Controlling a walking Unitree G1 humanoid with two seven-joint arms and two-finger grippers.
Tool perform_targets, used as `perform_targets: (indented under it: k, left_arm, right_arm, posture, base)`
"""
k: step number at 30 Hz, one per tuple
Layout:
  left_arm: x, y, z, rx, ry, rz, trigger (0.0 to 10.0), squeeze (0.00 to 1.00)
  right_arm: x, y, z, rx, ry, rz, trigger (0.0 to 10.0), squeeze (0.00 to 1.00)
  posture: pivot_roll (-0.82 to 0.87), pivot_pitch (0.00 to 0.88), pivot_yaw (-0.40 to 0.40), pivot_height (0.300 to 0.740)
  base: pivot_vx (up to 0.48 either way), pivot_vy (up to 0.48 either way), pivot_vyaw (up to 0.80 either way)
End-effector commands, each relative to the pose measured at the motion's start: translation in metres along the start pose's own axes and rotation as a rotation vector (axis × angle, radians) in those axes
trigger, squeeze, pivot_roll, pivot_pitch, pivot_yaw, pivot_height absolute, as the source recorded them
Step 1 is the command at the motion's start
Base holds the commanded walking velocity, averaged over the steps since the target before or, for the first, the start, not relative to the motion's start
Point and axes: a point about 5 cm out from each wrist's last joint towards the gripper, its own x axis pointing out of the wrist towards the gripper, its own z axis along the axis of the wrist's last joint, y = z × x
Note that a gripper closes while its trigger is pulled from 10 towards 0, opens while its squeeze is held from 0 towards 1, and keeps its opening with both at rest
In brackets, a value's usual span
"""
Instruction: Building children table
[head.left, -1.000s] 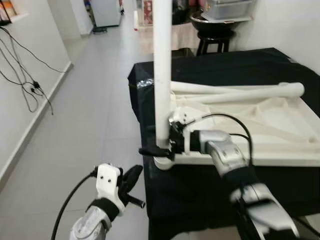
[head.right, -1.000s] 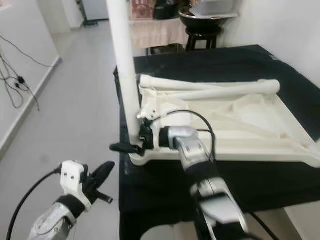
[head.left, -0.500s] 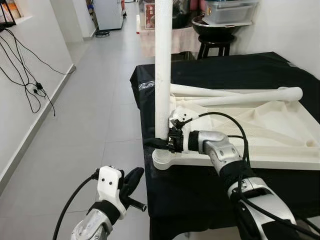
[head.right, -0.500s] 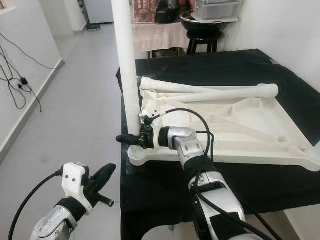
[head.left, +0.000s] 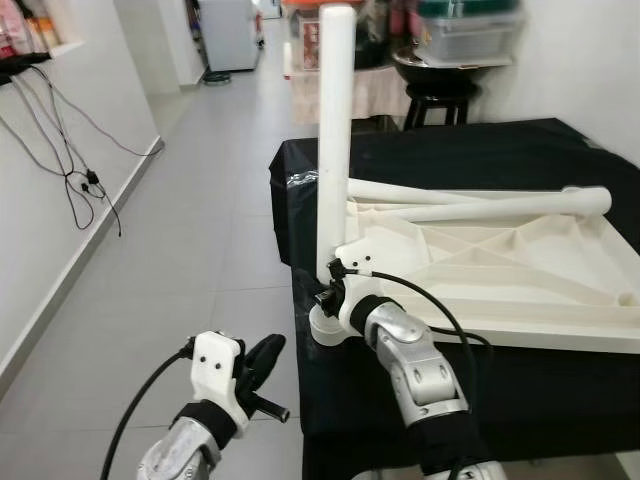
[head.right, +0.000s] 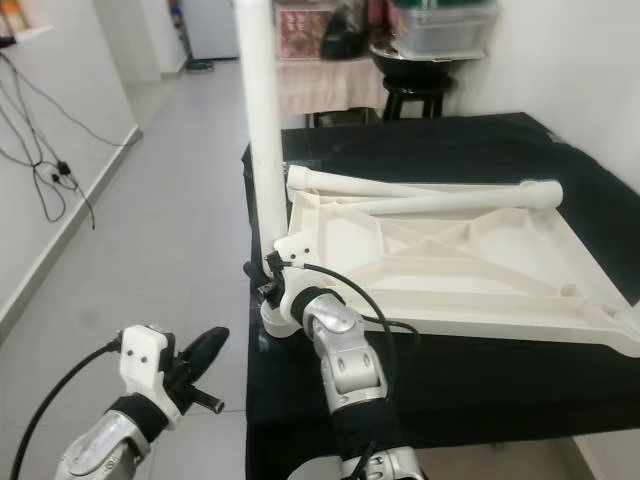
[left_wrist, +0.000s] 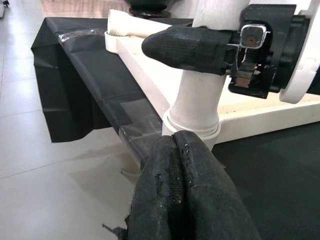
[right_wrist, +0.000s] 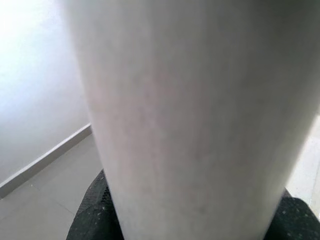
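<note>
The white table top (head.left: 500, 270) lies upside down on a black-covered table (head.left: 480, 150). One white leg (head.left: 333, 150) stands upright in the socket at its near left corner. My right gripper (head.left: 322, 297) is shut on the base of this upright leg (right_wrist: 190, 120), just above the socket; the left wrist view shows one of its black fingers (left_wrist: 185, 47) across the leg. Two loose legs (head.left: 480, 208) lie along the top's far side. My left gripper (head.left: 262, 360) hangs low over the floor, left of the table, shut on nothing, its fingers (left_wrist: 175, 165) pressed together.
Grey tiled floor (head.left: 200, 230) runs along the left of the table. Black cables (head.left: 80, 170) hang on the left wall. A black stool with a dark basin (head.left: 440, 75) and a plastic container stand behind the table. A white wall (head.left: 590, 60) borders the right.
The camera has shifted. My right forearm has swung from over the table top's front edge to in front of the corner, with the gripper still at the leg's base. The left gripper has stayed put.
</note>
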Motion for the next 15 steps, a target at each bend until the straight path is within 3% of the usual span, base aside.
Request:
perform_targets:
  k: [1,2,3,4,5,7,8,11,12,15]
  left_arm:
    - [-0.001,0.002,-0.003,0.000,0.020,0.007,10.0,0.00]
    - [-0.001,0.003,-0.003,0.004,0.015,0.018,10.0,0.00]
    - [-0.001,0.004,-0.003,0.001,0.015,0.019,10.0,0.00]
    - [-0.001,0.004,-0.003,0.001,0.015,0.019,10.0,0.00]
    - [-0.001,0.004,-0.003,-0.001,0.015,0.018,10.0,0.00]
    - [-0.001,0.004,-0.003,-0.001,0.015,0.018,10.0,0.00]
    - [-0.001,0.004,-0.003,-0.004,0.016,0.014,10.0,0.00]
    - [0.000,0.003,-0.003,-0.005,0.017,0.012,10.0,0.00]
    - [0.000,0.003,-0.003,-0.005,0.016,0.012,10.0,0.00]
    - [0.001,0.003,-0.003,-0.004,0.016,0.013,10.0,0.00]
  right_arm:
    - [-0.004,-0.008,-0.026,0.038,0.120,-0.048,0.0,0.00]
    - [-0.003,-0.008,-0.026,0.048,0.117,-0.041,0.0,0.00]
    - [-0.002,-0.008,-0.025,0.052,0.117,-0.046,6.8,0.00]
    - [-0.002,-0.008,-0.025,0.052,0.117,-0.046,6.8,0.00]
    - [-0.001,-0.007,-0.024,0.065,0.123,-0.023,10.0,0.00]
    - [-0.001,-0.007,-0.024,0.065,0.123,-0.023,10.0,0.00]
    - [0.000,-0.005,-0.019,0.079,0.104,0.012,10.0,1.00]
    - [0.003,-0.001,-0.008,0.090,0.059,0.095,10.0,1.00]
    - [0.006,-0.002,0.002,0.076,0.018,0.184,10.0,1.00]
    - [0.008,-0.004,0.010,0.069,-0.006,0.240,10.0,1.00]
  posture:
    - [0.00,0.040,0.028,0.740]
    - [0.00,0.038,0.029,0.740]
    - [0.00,0.040,0.027,0.740]
    - [0.00,0.040,0.027,0.740]
    - [0.00,0.040,0.030,0.740]
    - [0.00,0.040,0.030,0.740]
    - [0.00,0.040,0.030,0.740]
    - [0.00,0.038,0.029,0.740]
    - [0.01,0.036,0.027,0.740]
    - [0.01,0.037,0.025,0.740]
  base:
    - [0.000,0.000,0.00]
    - [0.000,0.000,0.00]
    - [0.000,0.000,0.00]
    - [0.000,0.000,0.00]
    - [0.000,0.000,0.00]
    - [0.000,0.000,0.00]
    - [0.000,0.000,0.00]
    - [0.000,0.000,0.00]
    - [0.000,0.000,0.00]
    - [0.000,0.000,0.00]
